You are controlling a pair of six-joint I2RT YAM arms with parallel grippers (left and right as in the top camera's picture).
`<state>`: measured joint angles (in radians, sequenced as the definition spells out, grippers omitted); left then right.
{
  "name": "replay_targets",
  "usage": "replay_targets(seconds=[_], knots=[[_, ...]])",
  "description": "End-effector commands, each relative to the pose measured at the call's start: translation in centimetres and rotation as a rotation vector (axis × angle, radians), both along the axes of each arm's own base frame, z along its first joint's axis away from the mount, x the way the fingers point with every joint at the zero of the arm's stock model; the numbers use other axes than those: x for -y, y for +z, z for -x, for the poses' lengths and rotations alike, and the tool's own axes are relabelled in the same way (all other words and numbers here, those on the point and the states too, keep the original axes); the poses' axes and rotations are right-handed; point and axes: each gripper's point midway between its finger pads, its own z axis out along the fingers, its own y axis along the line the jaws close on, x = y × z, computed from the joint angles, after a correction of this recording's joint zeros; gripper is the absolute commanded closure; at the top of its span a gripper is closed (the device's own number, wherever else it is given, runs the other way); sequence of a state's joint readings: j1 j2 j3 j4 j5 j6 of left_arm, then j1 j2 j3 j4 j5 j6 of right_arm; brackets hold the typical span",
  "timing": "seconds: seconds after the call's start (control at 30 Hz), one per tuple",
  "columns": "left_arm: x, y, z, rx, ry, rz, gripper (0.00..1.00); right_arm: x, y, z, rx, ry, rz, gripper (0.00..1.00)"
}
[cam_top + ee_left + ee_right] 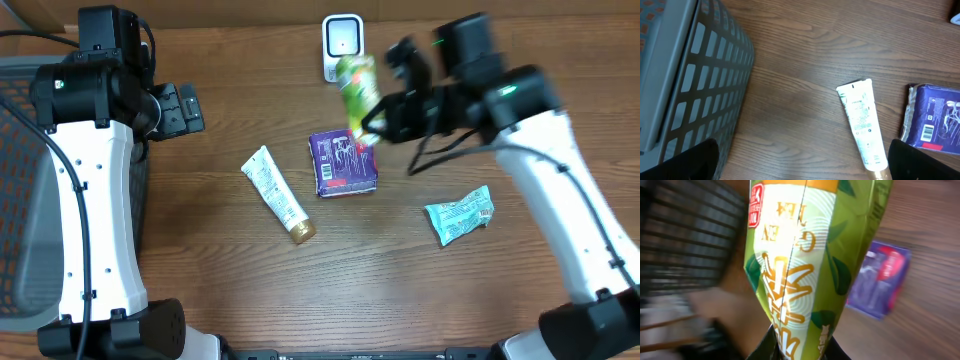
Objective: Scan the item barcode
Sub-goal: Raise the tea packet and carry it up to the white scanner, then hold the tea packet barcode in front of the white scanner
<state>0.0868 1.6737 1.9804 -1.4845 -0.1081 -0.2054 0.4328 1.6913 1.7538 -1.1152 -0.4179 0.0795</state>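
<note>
The glossy green tea pouch [357, 88] was held off the wooden table [200, 280], pinched at its lower end by the right gripper [372, 126], whose jaws were drawn narrow on the crimped edge of the film. In the right wrist view the pouch [800, 255] rose straight away from the jaws, its long axis in line with the fingers, and its printed face with orange lettering and leaf motifs was turned to that camera; no barcode could be made out on that side. From overhead, the free end of the pouch was seen close beside the small white barcode scanner [342, 40] at the far edge of the table, so the pouch lay between the jaws and the scanner, and the right arm was by far the nearer one. The coming move was judged to turn on rotating the pouch until its coded face met the scanner window. The film looked thin, shiny and pliable, likely to flex in the grip. Below lay a flat purple foil packet [343, 163], a white plastic tube with a gold cap [277, 193] and a crinkled teal wrapper [460, 215]. The left gripper [182, 108] was parked well apart with its jaws spread wide and holding nothing, beside a grey mesh basket [705, 75].
</note>
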Motion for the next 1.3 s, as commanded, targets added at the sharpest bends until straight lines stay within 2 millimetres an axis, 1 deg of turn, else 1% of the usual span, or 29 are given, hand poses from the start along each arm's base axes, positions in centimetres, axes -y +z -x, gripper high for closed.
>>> replay_targets(seconds=[0.0, 0.07, 0.1, 0.13, 0.2, 0.3, 0.33, 0.37, 0.53, 0.57, 0.63, 0.7, 0.8, 0.83, 0.97, 1.1, 1.2, 1.27], knots=[[0.1, -0.3, 0.1, -0.011, -0.02, -0.005, 0.0, 2.9, 5.1, -3.2, 0.282, -0.196, 0.183, 0.97], [0.1, -0.3, 0.1, -0.011, -0.02, -0.005, 0.0, 3.0, 7.2, -3.7, 0.344, -0.209, 0.18, 0.97], [0.1, -0.3, 0.1, -0.011, -0.02, -0.005, 0.01, 3.5, 9.3, -4.6, 0.416, -0.244, 0.184, 0.97], [0.1, -0.3, 0.1, -0.011, -0.02, -0.005, 0.0, 3.8, 10.1, -5.2, 0.454, -0.262, 0.192, 0.96], [0.1, -0.3, 0.1, -0.011, -0.02, -0.005, 0.01, 4.0, 11.3, -6.2, 0.53, -0.272, 0.211, 0.96], [0.1, -0.3, 0.1, -0.011, -0.02, -0.005, 0.0, 4.5, 11.7, -8.3, 0.618, -0.312, 0.274, 0.96], [0.1, -0.3, 0.1, -0.011, -0.02, -0.005, 0.0, 4.4, 11.5, -9.1, 0.647, -0.316, 0.315, 0.96], [0.1, -0.3, 0.1, -0.011, -0.02, -0.005, 0.0, 4.4, 10.7, -10.6, 0.685, -0.329, 0.391, 0.96], [0.1, -0.3, 0.1, -0.011, -0.02, -0.005, 0.01, 4.3, 7.7, -14.7, 0.748, -0.373, 0.569, 0.96], [0.1, -0.3, 0.1, -0.011, -0.02, -0.005, 0.0, 4.1, 7.1, -15.2, 0.752, -0.363, 0.585, 0.96], [0.1, -0.3, 0.1, -0.011, -0.02, -0.005, 0.0, 3.4, 5.5, -16.5, 0.779, -0.288, 0.652, 0.96], [0.1, -0.3, 0.1, -0.011, -0.02, -0.005, 0.01, 2.7, 3.9, -17.7, 0.806, -0.206, 0.72, 0.96], [0.1, -0.3, 0.1, -0.011, -0.02, -0.005, 0.0, 1.7, 2.3, -19.3, 0.848, -0.136, 0.778, 0.96], [0.1, -0.3, 0.1, -0.011, -0.02, -0.005, 0.0, 1.5, 1.9, -19.9, 0.87, -0.109, 0.808, 0.96], [0.1, -0.3, 0.1, -0.011, -0.02, -0.005, 0.0, 1.6, 0.8, -21.9, 0.946, -0.038, 0.974, 0.96], [0.1, -0.3, 0.1, -0.011, -0.02, -0.005, 0.0, 1.7, 0.1, -23.7, 0.995, -0.06, 1.059, 0.96], [0.1, -0.3, 0.1, -0.011, -0.02, -0.005, 0.01, 2.3, -0.8, -24.9, 1.008, -0.115, 1.098, 0.96], [0.1, -0.3, 0.1, -0.011, -0.02, -0.005, 0.0, 2.8, -2.2, -25.5, 0.992, -0.102, 1.137, 0.96]])
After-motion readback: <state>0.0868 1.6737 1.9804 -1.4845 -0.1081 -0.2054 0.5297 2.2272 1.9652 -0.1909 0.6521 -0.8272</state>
